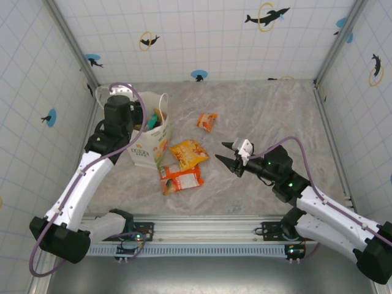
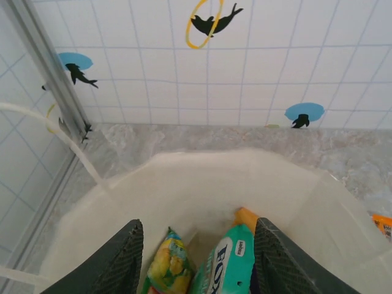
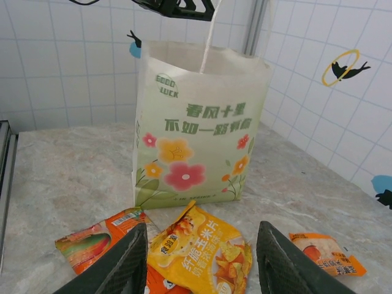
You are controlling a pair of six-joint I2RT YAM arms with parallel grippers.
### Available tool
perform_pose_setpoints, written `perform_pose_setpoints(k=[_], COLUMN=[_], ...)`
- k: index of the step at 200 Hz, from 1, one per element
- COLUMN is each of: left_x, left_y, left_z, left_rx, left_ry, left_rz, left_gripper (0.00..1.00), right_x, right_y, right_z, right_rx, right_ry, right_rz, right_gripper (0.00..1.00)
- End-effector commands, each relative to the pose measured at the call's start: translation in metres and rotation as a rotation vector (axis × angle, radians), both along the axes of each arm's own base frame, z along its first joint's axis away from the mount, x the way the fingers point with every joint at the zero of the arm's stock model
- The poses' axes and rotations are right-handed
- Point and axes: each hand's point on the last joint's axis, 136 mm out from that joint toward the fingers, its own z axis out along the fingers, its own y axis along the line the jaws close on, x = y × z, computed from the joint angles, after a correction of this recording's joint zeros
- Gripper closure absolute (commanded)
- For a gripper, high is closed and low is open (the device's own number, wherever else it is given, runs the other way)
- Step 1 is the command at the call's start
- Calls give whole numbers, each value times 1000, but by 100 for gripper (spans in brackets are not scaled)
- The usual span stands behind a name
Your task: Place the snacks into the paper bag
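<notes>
Right gripper (image 3: 202,225), yellow packet (image 3: 205,260), paper bag (image 3: 196,122) printed GOOD LUCK

The scene is enclosed on three sides by white panels: a back wall (image 1: 202,37), a left wall (image 1: 30,92) and a right wall (image 1: 367,110), all ruled with a pale blue grid (so that they read as tiles). The panels are joined at the far corners by grey metal posts (image 1: 73,43). Stickers are scattered over the walls, among them a black dolphin (image 1: 267,16) set through an orange ring and a blue disc (image 1: 198,75) low on the back wall. The tabletop (image 1: 275,110) is finished in grey marbling and evenly lit. Along its near edge a ridged metal rail (image 1: 202,250) is fixed.
</notes>
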Motion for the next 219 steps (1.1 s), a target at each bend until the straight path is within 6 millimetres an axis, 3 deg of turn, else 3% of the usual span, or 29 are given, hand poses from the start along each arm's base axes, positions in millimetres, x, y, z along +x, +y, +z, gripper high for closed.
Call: perform_pose_setpoints(k=[1,66,107,150,161,165,183,219], left_x=[-7,-32,-61,-90,-95,-96,-102,-108], left_y=[9,-12,-12,-10,-13,-12,-11,-9], left_z=[14,34,8,-24,-23,-35,-43,-54], left_rx=[-37,-186,-276,-379,-419,-425,-450,-470], left_ry=[-29,-49,41,117,124,150,168,179], left_rz=[32,-100,-107,-96,-102,-93,-80,-68], left_gripper=[48,37,35,35,35,35,35,36], right_x=[0,6,7,16,18,19,24,32], right_y=[1,13,22,28,33,36,44,63], right_z=[-4,-32,-57,-98,-106,-107,-119,-137], right_rx=[19,13,12,10,40,57,134,310], right_ry=[39,297,477,781,890,933,1109,1331], right_rz=[-5,-24,-52,-172,-206,-218,-287,-386], right_gripper=[50,51,50,51,51,51,51,49])
